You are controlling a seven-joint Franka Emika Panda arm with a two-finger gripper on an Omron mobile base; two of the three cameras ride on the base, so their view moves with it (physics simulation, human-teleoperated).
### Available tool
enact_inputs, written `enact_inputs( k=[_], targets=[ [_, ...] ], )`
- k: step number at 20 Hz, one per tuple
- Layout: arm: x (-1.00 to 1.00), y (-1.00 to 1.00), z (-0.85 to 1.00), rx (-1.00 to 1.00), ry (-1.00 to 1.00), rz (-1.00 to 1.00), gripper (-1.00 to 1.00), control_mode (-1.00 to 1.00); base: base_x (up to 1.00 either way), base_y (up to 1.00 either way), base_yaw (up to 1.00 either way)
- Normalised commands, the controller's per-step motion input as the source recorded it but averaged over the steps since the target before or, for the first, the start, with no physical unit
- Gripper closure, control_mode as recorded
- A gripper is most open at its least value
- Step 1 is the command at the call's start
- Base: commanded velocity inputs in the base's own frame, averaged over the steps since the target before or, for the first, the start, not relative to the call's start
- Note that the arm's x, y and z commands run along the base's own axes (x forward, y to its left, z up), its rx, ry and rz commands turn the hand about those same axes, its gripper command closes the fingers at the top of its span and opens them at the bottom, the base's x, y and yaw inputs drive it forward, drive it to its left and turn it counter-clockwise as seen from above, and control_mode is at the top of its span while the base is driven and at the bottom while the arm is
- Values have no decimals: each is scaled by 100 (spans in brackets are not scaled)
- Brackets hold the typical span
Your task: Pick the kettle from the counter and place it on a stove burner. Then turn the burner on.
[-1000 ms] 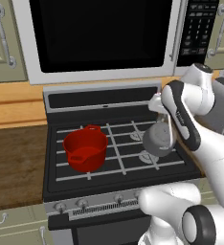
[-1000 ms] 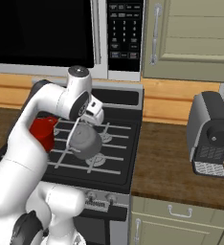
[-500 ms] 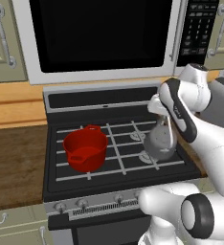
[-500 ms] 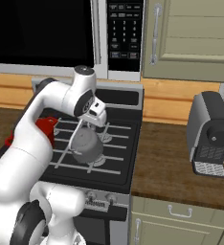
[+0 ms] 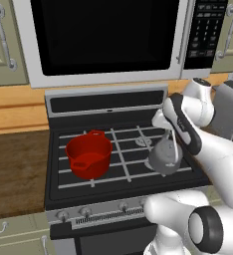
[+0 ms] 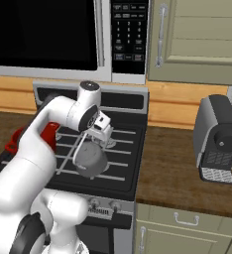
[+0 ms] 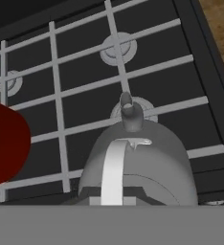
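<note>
1. Kettle (image 5: 163, 158) hangs from its thin wire handle in my pincer (image 5: 171, 130), which is clenched on that handle; the body sits low over the right side of the black cooktop (image 5: 58, 149), above the grate bars.
2. Seen along the hand, its spout points at the near right stove burner (image 7: 133, 109), which peeks out just past the kettle, so I judge I am not yet centred on it.
3. Risk: the handle is thin and the body can swing under my grip. Letting go while it tilts could land it crooked across a grate bar.
4. Risk: setting down too near the front edge could leave it half off the burner, close to the knobs (image 5: 123, 206).
5. Red pot (image 5: 88, 154) stands well apart on the left, so I see little danger of a knock there.
6. Relative to the pincer, the kettle is directly beneath, its handle rising between my fingers.
</note>
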Motion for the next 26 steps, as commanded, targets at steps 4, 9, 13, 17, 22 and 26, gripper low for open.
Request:
enact_inputs(
  k=[4, 9, 13, 17, 22, 26],
  targets=[
    [6, 0, -16, -1, 0, 0, 100, -100, 0, 0, 0],
    [29, 0, 0, -2, 0, 0, 100, -100, 0, 0, 0],
    [50, 0, 4, -1, 0, 0, 100, -100, 0, 0, 0],
    [51, 0, 0, 0, 0, 0, 100, -100, 0, 0, 0],
    [30, 0, -4, 0, -4, 0, 100, -100, 0, 0, 0],
    [5, 0, -33, 0, -6, 0, 100, -100, 0, 0, 0]
  ],
)
